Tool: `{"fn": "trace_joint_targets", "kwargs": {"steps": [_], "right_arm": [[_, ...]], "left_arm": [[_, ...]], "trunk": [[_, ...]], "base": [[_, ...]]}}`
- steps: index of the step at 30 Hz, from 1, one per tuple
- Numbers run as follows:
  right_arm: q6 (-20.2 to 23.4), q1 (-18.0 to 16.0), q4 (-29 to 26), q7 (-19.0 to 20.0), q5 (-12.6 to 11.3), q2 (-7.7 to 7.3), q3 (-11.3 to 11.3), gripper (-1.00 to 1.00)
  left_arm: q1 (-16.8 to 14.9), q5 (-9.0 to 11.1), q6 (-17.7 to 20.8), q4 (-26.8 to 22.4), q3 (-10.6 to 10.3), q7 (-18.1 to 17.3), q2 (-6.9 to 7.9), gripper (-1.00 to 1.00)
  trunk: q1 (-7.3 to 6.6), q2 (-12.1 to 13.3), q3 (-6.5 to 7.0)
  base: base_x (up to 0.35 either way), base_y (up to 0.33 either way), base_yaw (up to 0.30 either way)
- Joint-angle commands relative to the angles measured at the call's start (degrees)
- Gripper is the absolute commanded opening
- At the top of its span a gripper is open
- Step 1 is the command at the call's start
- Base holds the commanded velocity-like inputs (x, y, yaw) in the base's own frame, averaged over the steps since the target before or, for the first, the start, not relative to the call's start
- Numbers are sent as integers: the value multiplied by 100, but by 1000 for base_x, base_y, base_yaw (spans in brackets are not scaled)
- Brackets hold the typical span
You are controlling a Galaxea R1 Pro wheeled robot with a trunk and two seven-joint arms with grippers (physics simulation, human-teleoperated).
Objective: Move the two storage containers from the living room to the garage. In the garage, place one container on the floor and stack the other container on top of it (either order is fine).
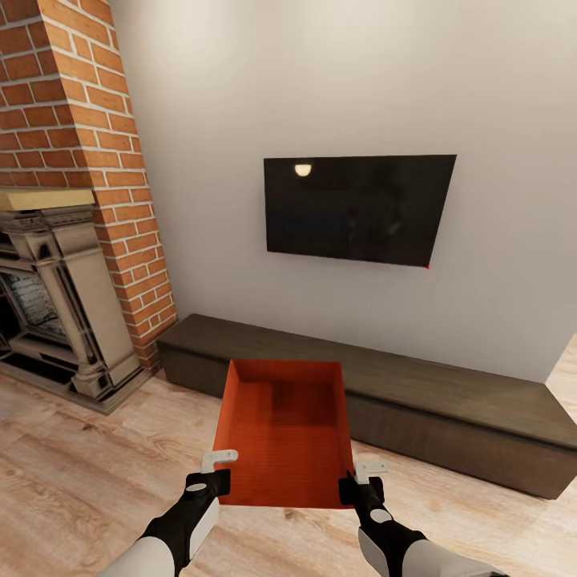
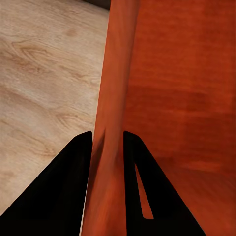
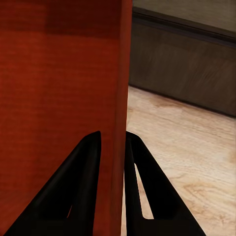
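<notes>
Orange-red container (image 1: pixel 284 433), both side walls pinched, left gripper (image 1: pixel 210 479), right gripper (image 1: pixel 359 485), seemingly lifted.

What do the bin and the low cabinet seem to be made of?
Bin: likely stained wood; flat orange-red, thin straight walls, no glare. Low cabinet: looks like dark-stained wood, satin brown, with faint grain. Each pincer, left and right, clamps a bin wall.
</notes>
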Motion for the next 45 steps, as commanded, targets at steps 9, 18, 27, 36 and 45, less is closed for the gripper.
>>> {"fn": "trace_joint_targets", "kwargs": {"steps": [9, 18, 27, 36, 45], "right_arm": [[-41, -7, -3, -46, -52, 2, -92, -100], [-41, -7, -3, -46, -52, 0, -92, -100], [-40, -7, -3, -46, -59, 0, -92, -100], [-40, -7, -3, -46, -61, 0, -95, -100], [-40, -7, -3, -46, -61, -4, -99, -100]], "left_arm": [[-1, 61, 32, -3, 43, 22, -9, -100], [-1, 61, 31, 2, 35, 20, -8, -100], [-1, 61, 27, 5, 34, -3, -6, -100], [-1, 61, 25, 5, 34, -4, -3, -100], [-1, 61, 23, -4, 34, 4, -5, -100]], "trunk": [[0, -4, 1], [0, -4, 21], [0, -4, 45], [0, -4, 70], [0, -4, 95]], "base": [[0, 0, -159], [0, 0, -279], [0, 0, -281], [0, 0, -281], [0, 0, -281]]}}
